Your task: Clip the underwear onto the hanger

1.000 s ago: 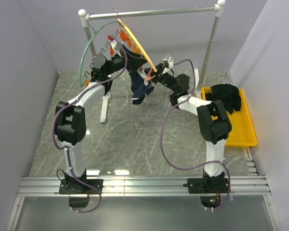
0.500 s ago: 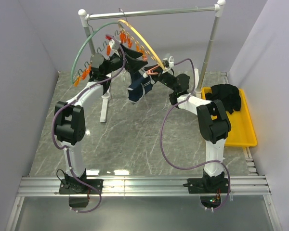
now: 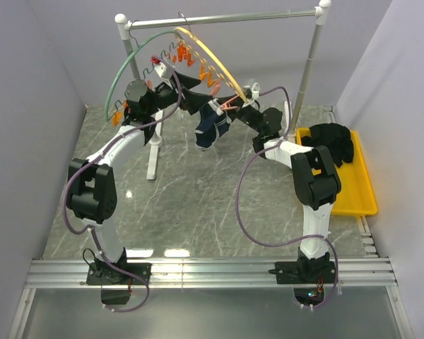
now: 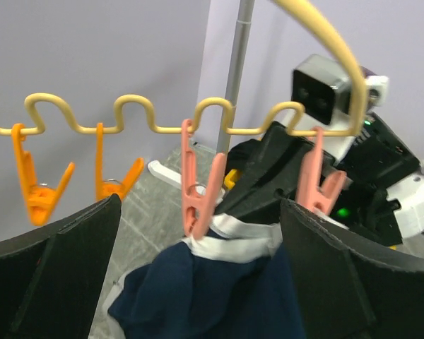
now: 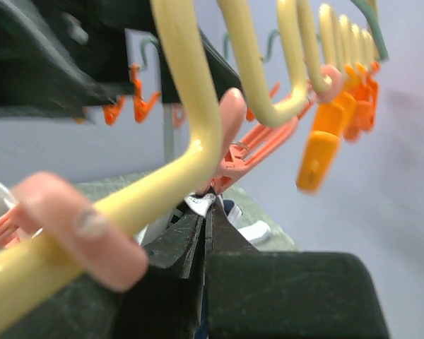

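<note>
The right gripper (image 5: 203, 212) has its black fingers pressed together on the white waistband trim of the small navy-blue briefs (image 4: 212, 293) — soft, bunched cloth hanging with its long axis downward, waistband uppermost. The lower end of a salmon plastic clip (image 4: 193, 191) meets the same trim just beside those fingers. The clip hangs from the wavy lower rail of the large yellow arc-shaped hanger (image 3: 213, 60), near glossy orange clips (image 4: 35, 183). The left gripper (image 4: 198, 212) is spread wide — the briefs hang just beyond its fingertips.

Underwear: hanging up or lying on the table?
Hanging: the underwear dangles under the hanger, waistband at a clip and pinched by the right hand. Whether the clip grips: cannot tell.
</note>
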Controlling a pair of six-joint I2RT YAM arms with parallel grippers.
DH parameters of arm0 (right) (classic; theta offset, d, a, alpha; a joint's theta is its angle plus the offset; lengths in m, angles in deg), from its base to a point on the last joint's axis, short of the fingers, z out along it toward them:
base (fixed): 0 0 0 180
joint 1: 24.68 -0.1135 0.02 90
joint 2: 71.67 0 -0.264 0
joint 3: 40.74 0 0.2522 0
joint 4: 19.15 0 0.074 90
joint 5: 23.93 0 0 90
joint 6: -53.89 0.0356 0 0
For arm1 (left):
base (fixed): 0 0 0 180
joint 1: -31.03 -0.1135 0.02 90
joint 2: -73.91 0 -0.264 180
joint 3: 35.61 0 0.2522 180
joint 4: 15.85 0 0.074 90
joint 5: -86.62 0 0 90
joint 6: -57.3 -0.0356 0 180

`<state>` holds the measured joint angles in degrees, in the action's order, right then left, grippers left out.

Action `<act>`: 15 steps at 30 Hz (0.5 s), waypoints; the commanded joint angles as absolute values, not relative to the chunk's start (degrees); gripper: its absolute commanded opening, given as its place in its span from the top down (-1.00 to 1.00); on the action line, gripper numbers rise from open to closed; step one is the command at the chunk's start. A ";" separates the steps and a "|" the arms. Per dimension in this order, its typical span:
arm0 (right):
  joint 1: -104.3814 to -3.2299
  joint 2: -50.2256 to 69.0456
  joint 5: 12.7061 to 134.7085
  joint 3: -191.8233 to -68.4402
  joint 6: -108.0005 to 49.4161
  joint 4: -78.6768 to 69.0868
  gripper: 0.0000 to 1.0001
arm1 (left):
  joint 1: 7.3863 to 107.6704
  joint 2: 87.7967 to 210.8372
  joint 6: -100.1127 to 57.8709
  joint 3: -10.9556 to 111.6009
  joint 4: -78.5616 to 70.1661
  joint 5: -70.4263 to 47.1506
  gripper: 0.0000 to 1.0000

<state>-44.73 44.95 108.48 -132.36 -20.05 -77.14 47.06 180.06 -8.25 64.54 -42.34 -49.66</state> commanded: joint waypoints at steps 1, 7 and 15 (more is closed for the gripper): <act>-43.05 43.91 105.88 -131.32 -21.43 -78.09 1.00 | 46.94 174.91 -13.53 62.80 -39.80 -49.25 -0.99; -41.29 41.62 107.46 -128.42 -21.87 -75.18 0.75 | 47.20 171.30 -24.16 60.42 -29.18 -52.51 -0.99; -39.10 38.64 108.69 -124.64 -21.34 -71.58 0.27 | 47.20 168.22 -28.83 58.84 -19.87 -51.37 -0.99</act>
<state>-40.01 43.20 108.59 -125.52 -20.99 -71.58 47.06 171.60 -25.32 59.19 -24.55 -51.06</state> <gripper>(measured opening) 0.360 0.993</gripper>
